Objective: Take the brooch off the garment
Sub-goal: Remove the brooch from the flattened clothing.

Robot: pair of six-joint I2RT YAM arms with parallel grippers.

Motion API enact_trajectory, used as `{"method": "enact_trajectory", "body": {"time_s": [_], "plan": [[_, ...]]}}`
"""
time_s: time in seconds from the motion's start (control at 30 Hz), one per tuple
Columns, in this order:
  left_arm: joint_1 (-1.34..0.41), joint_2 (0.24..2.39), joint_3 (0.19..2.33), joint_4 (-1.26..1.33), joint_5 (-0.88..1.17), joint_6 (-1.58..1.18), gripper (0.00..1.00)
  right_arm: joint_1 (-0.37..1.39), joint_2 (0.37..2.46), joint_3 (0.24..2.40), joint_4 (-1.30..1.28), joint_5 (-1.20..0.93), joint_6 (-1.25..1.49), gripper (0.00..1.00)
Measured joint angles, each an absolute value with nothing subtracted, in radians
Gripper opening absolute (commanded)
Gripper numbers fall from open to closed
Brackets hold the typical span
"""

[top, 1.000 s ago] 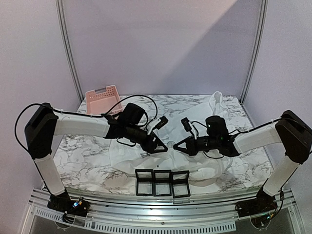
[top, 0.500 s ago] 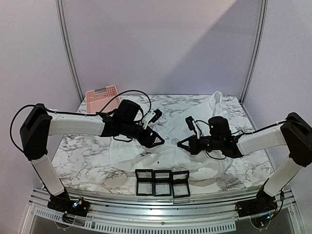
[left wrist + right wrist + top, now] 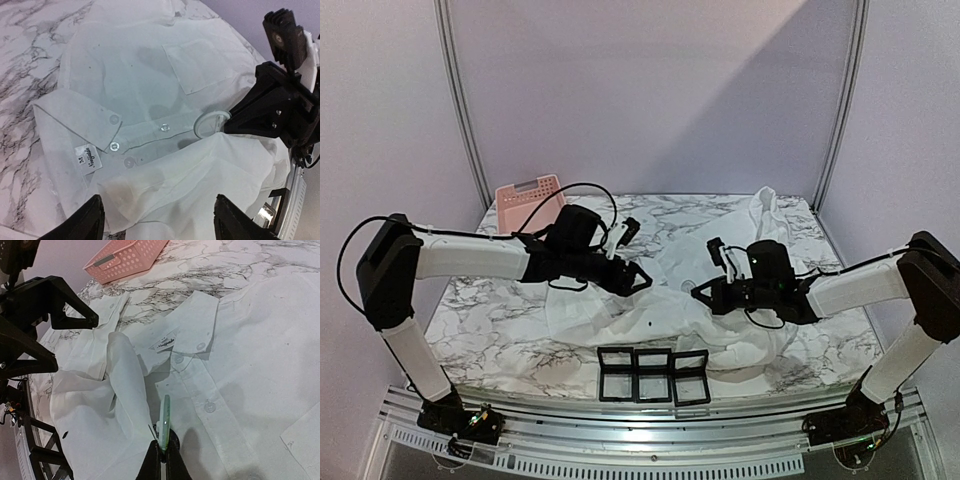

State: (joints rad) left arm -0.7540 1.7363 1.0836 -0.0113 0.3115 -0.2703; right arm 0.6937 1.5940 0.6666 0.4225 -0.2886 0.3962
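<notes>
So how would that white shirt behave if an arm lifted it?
Probably floppy: the shirt lies wrinkled and folded over itself. Likely light, since its fabric looks thin. It may drag across the marble table when pulled.

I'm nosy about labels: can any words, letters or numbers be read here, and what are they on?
"M": on the small white tag sewn inside the collar of the garment.
Cursive brand word beside it on that tag: begins with "N", the rest too blurred to read surely.
Pink basket and marble table: no writing shows.
</notes>
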Motion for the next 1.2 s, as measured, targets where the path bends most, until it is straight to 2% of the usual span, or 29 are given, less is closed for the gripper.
{"method": "enact_trajectory", "body": {"time_s": [0.47,0.93,1.0,1.13,1.2], "plan": [[-0.754,1.768,1.098,-0.031,0.309,-0.274,0.75,0.694,1.611,0.756,0.323,-0.102,0.428,0.0],[-0.741,1.84,1.156,-0.081,0.304,-0.303,0.76,0.694,1.654,0.796,0.298,-0.08,0.432,0.0],[-0.729,1.854,1.182,-0.084,0.318,-0.318,0.74,0.694,1.653,0.795,0.297,-0.081,0.431,0.0],[-0.703,1.898,1.241,-0.065,0.355,-0.364,0.62,0.694,1.649,0.794,0.297,-0.081,0.43,0.0],[-0.694,1.921,1.253,-0.049,0.378,-0.387,0.59,0.694,1.649,0.793,0.297,-0.081,0.43,0.0]]}}
